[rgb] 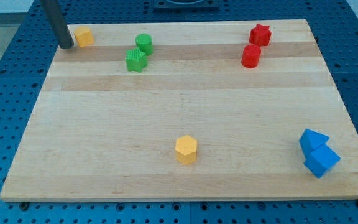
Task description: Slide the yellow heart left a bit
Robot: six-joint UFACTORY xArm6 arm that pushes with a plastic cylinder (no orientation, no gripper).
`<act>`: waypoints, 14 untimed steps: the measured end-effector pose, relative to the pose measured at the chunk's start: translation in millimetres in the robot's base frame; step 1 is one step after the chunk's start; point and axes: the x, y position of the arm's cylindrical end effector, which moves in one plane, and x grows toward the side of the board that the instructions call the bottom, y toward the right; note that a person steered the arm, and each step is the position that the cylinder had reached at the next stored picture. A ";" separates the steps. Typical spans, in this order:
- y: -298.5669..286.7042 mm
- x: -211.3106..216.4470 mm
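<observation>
My tip (pixel 66 46) sits at the view's top-left corner of the wooden surface (pixel 166 118), the dark rod rising from it out of the view's top edge. No jaws on this rig; the arm ends in the bare rod, so there is nothing to open or close.

Yellow heart (pixel 84 36): top-left corner, just to the view's right of my tip, very close or touching; cannot tell which. Its heart outline is hard to make out at this size.

Green blocks: a round green cylinder (pixel 144 43) and, just below and to its left, a ribbed green block (pixel 136 60), the two touching or nearly so. Both lie to the view's right of the heart, apart from it.

Red blocks: a red star (pixel 260 34) near the view's top right, with a red cylinder (pixel 251 55) just beneath it.

Yellow hexagon (pixel 186 150): alone, low centre of the surface.

Blue blocks: a blue triangle (pixel 313 139) and a blue cube-like block (pixel 322 160) pressed together at the view's bottom right.
</observation>
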 end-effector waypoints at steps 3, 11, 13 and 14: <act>27.0 -20.5; 131.0 181.7; 260.0 162.6; 337.5 143.2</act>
